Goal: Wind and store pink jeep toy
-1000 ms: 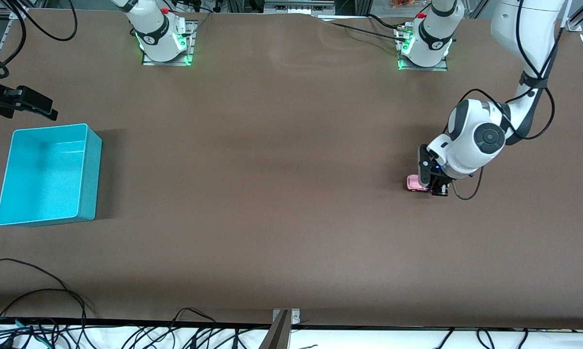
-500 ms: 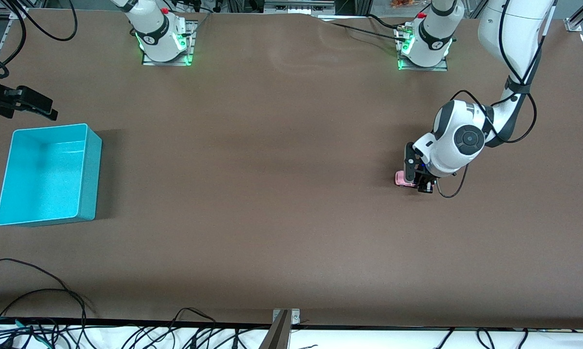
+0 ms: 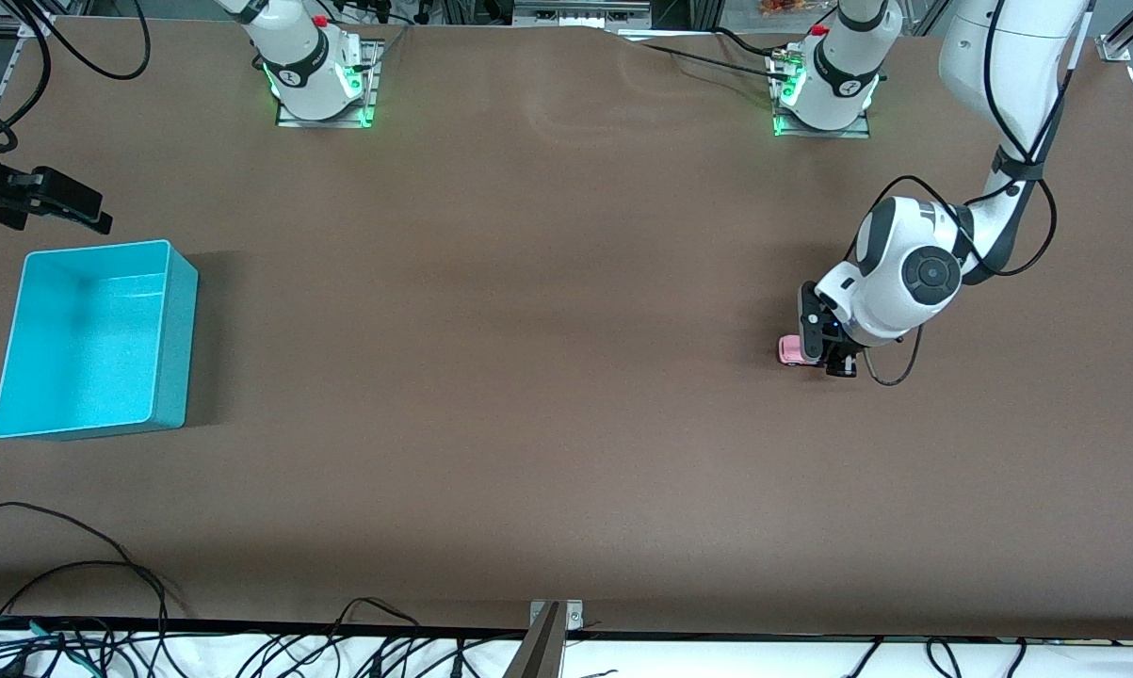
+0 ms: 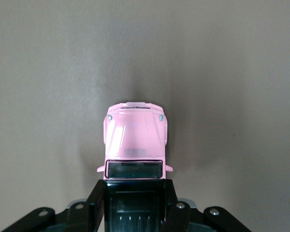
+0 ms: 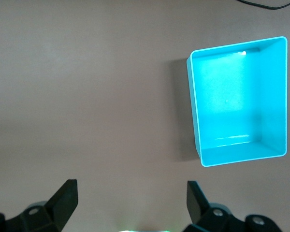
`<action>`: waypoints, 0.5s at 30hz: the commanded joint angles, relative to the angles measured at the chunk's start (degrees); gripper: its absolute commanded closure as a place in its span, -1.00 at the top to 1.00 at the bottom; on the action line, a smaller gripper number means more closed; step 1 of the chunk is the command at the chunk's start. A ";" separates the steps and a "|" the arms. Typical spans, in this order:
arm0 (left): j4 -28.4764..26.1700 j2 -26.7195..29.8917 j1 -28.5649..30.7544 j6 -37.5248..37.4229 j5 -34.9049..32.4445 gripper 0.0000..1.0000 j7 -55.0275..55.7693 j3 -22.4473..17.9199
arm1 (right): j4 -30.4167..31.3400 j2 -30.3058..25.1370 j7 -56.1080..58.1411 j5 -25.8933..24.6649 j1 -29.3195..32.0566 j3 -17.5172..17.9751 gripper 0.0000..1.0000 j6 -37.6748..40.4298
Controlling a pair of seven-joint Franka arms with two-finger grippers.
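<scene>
The pink jeep toy is down on the brown table toward the left arm's end. My left gripper is shut on its black rear section. In the left wrist view the pink hood points away from the black fingers, which clamp both sides of the roof. My right gripper hangs open over the table beside the turquoise bin, at the right arm's end. Nothing is between its fingertips.
The turquoise bin is empty and stands near the table edge at the right arm's end. Both arm bases are fixed along the edge farthest from the front camera. Cables trail along the nearest edge.
The left gripper carried the jeep a little way toward the right arm's end, then partway back. The right arm has not moved.
</scene>
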State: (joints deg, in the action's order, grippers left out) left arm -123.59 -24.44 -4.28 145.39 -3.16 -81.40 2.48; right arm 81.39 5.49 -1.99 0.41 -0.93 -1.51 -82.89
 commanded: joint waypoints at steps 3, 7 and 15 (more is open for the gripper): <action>-0.24 -3.95 1.29 1.73 0.52 -1.00 -0.42 -1.68 | -0.97 0.22 0.58 0.65 0.14 -0.07 1.00 0.62; -0.24 -3.86 1.64 1.74 -0.62 -1.00 -3.40 -3.18 | -0.97 0.13 0.67 0.73 0.14 -0.07 1.00 0.62; -0.16 -3.86 2.26 1.82 -0.62 -1.00 -8.07 -5.90 | -1.06 0.13 0.67 0.56 0.14 -0.07 1.00 0.62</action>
State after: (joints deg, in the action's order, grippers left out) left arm -123.63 -24.43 -2.68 145.25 -3.26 -85.89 -1.81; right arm 81.39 5.49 -1.99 0.41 -0.92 -1.51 -82.89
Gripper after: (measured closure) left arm 0.493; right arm 0.000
